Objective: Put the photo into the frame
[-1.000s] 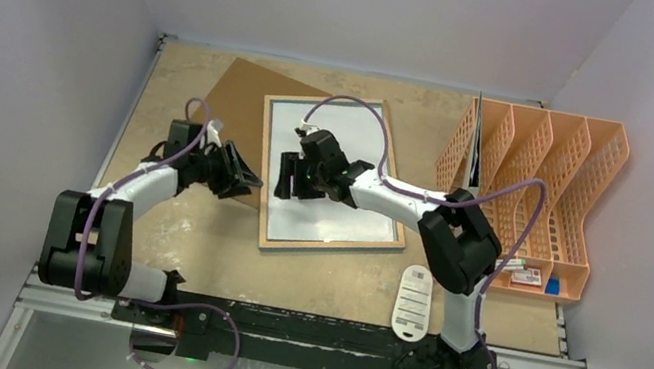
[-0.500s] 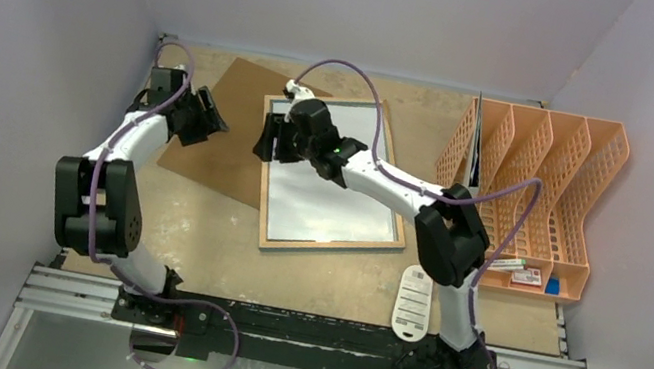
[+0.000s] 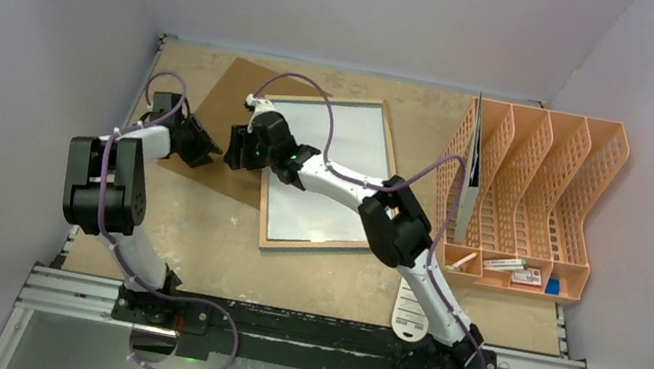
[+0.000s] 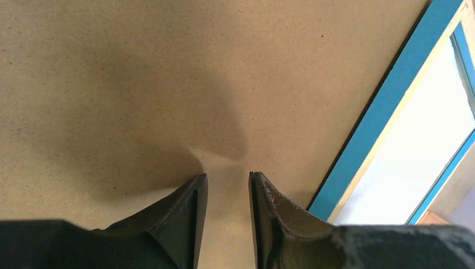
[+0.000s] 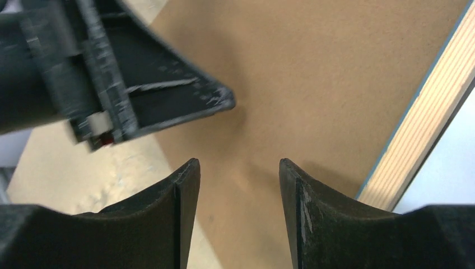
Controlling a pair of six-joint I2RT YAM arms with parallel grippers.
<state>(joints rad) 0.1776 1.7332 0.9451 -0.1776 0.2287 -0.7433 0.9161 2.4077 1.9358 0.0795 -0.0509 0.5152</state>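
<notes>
The frame [image 3: 317,245] lies flat mid-table, light wood side up. A white sheet [image 3: 351,138] fills it; it looks like the photo's plain back, though no print shows. The brown backing board [image 3: 225,106] sticks out from under the frame's left side. My left gripper [image 3: 208,145] hovers over the board's left part, jaws a little apart, with only bare board [image 4: 168,67] between them [image 4: 228,175]. The frame's blue edge [image 4: 386,106] runs to its right. My right gripper [image 3: 233,146] faces it just left of the frame, open [image 5: 239,161] over the board's edge [image 5: 336,67], beside the wood strip [image 5: 425,129].
An orange slotted file rack [image 3: 545,193] stands at the right, with a light grey folder [image 3: 474,160] upright in its left slot and small items [image 3: 521,273] at its front. A white card [image 3: 414,303] lies by the right arm's base. Walls enclose the table.
The right gripper slid left, from over the middle of the frame to its left edge. The left gripper moved left over the board and came lower, its jaws narrower.
</notes>
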